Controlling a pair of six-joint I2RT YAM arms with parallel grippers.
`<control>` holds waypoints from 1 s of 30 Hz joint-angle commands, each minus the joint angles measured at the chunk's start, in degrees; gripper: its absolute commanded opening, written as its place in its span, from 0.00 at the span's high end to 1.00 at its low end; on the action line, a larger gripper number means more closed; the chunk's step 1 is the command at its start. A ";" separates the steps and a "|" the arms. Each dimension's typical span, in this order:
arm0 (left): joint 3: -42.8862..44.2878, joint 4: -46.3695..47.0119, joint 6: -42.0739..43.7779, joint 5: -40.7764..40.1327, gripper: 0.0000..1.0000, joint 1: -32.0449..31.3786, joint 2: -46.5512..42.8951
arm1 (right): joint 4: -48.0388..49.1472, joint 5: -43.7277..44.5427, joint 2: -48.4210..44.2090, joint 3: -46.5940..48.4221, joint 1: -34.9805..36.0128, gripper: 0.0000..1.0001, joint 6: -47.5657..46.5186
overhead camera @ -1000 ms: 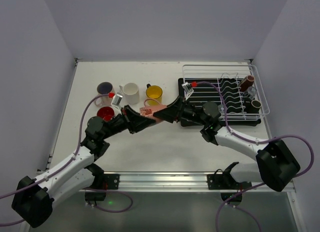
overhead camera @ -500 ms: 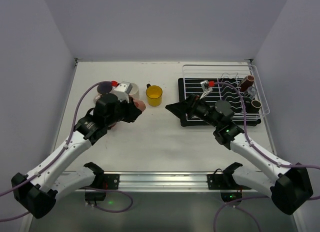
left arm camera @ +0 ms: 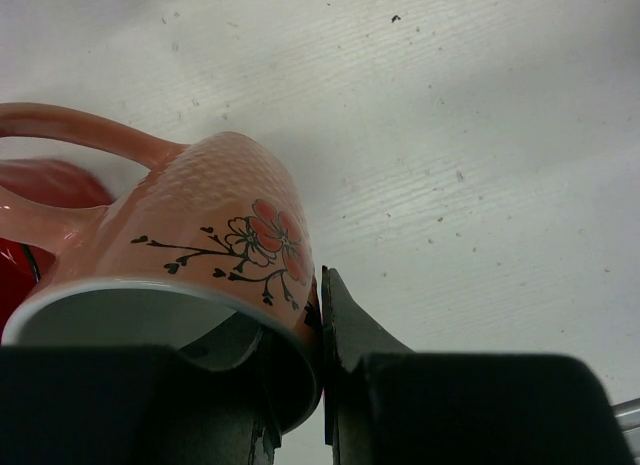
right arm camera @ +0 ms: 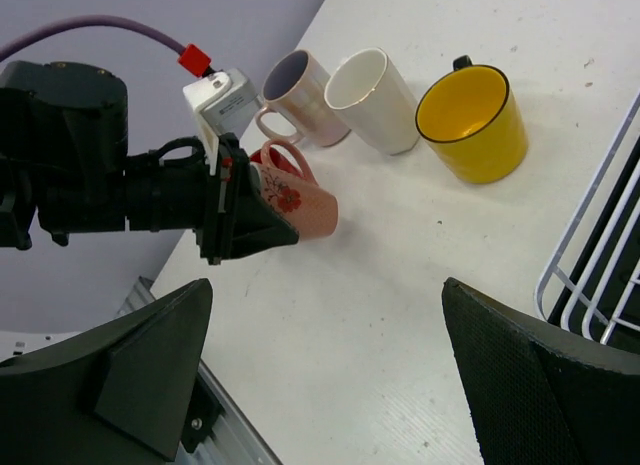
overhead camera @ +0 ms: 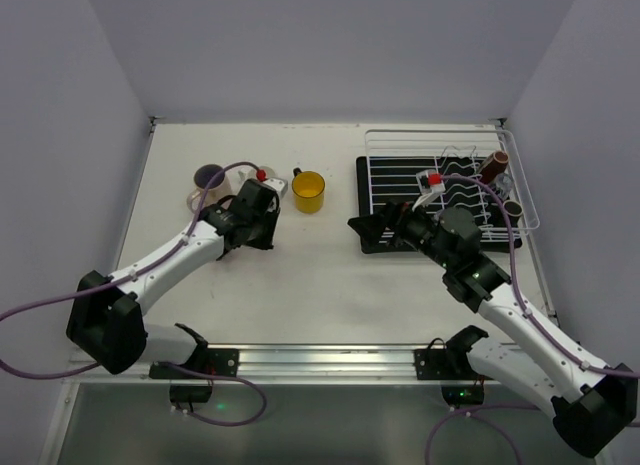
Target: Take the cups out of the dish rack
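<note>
**Three views, one shared mug**

From above, at the near edge, we look down over the whole white worktop (overhead camera: 320,275). Our left wrist camera sits tight against the pink flower-painted ceramic mug (left arm camera: 200,255); our right wrist camera, farther off, shares that mug.

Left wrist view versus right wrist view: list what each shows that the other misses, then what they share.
Only the left wrist view shows the pale inside of the pink flowered ceramic mug. Only the right wrist view shows the yellow mug, the plain white cup, the pinkish cup with a dark inside, the edge of the white wire dish rack and the open right tool. Both show the flowered mug in the left tool, and the white table.
</note>
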 commanded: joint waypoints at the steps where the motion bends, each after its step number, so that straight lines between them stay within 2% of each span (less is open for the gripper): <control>1: 5.70 0.84 3.94 -2.75 1.00 0.08 2.34 | -0.13 1.03 -1.38 -1.15 0.16 0.01 -1.30; 4: 7.20 0.14 4.91 -3.79 1.00 0.17 5.50 | 1.19 -1.34 -1.30 -2.47 0.07 0.01 -0.24; 14: 9.40 -1.45 6.23 -6.70 0.99 0.17 13.33 | 0.58 -0.38 -3.14 -4.23 0.07 0.01 -0.41; 20: 8.52 -1.10 6.14 -9.16 0.71 0.17 14.74 | 0.06 0.93 -3.58 -4.40 0.07 0.01 -0.50; 28: 7.99 -0.31 5.88 -11.09 0.56 0.26 12.37 | -9.16 7.34 -4.11 -1.68 0.07 0.01 -2.17; 30: 8.00 0.31 5.70 -11.88 0.46 0.26 10.10 | -11.62 11.21 -4.63 -0.98 0.07 0.04 -2.79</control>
